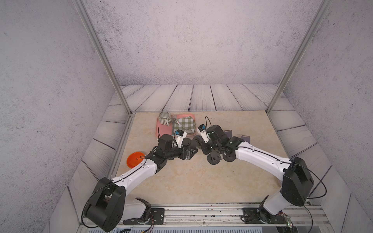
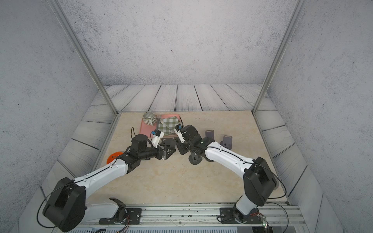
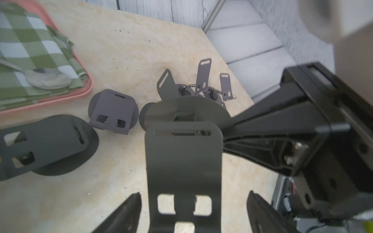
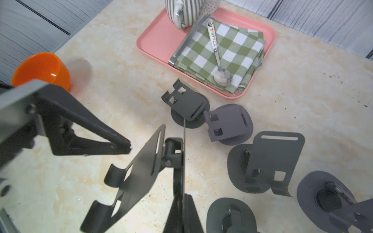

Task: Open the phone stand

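Observation:
The phone stand point(image 3: 181, 161) is a dark grey metal plate hinged on a round base disc point(image 3: 185, 113), and it is held up off the table between the two arms. My right gripper point(image 4: 184, 196) is shut on the edge of that disc, which the right wrist view shows edge-on. The plate point(image 4: 141, 173) is swung away from the disc at an angle. My left gripper point(image 3: 194, 192) is open, with a finger on each side of the plate and a gap to both. In both top views the grippers point(image 1: 191, 149) point(image 2: 180, 148) meet at mid table and hide the stand.
Several other stands lie around: a folded dark one point(image 4: 186, 107), a folded purple-grey one point(image 4: 228, 125), an opened one point(image 4: 268, 161), and two upright purple ones point(image 1: 228, 133) point(image 1: 245, 138). A pink tray point(image 1: 159, 129) holds a striped cup point(image 1: 164, 118), checked cloth point(image 1: 184, 125) and spoon. An orange bowl point(image 1: 135, 159) sits left.

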